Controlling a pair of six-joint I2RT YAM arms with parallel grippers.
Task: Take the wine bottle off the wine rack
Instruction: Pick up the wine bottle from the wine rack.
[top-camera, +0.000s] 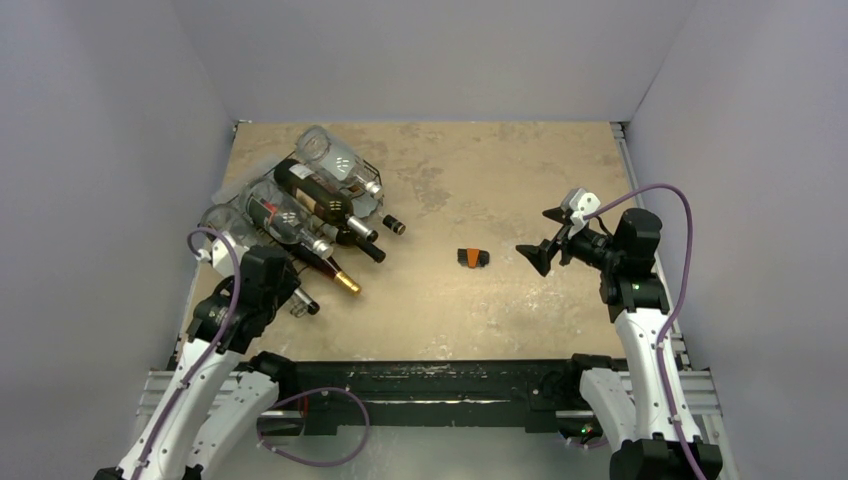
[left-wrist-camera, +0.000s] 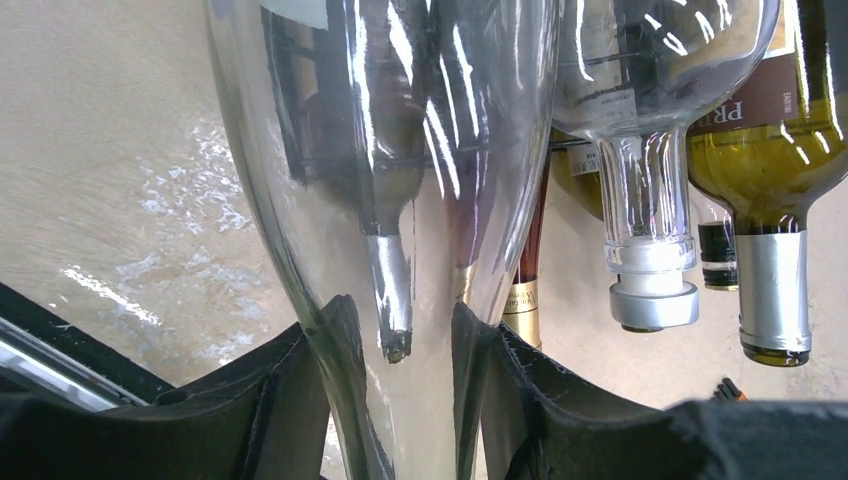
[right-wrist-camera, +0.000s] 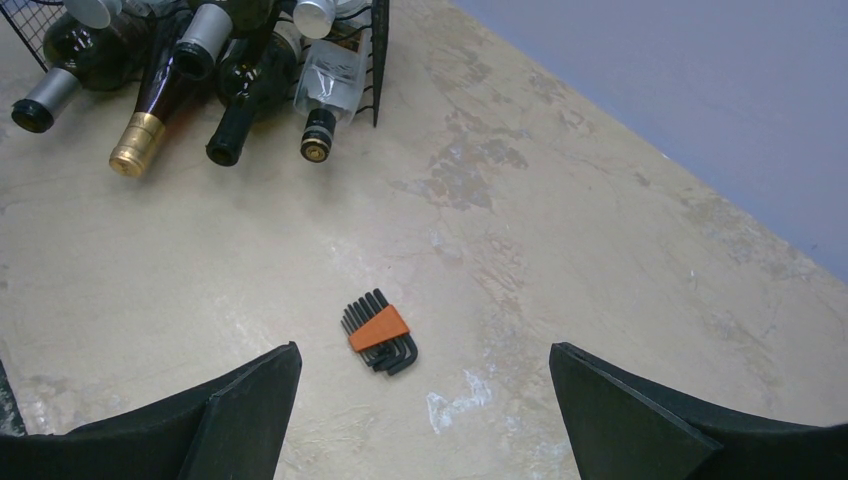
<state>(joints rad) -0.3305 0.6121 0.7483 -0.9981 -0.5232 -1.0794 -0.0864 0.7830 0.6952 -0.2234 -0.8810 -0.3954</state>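
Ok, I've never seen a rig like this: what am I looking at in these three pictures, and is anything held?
Two robot arms are bolted at the near edge of the table. The wide picture looks down from above and behind; the other two come from a camera on each wrist. On the table: a black wine rack full of bottles and a small hex key set. The left gripper is closed on the neck of a clear bottle at the rack. The right gripper is open and empty.

Wine rack (right-wrist-camera: 381, 60) partly beyond top edge
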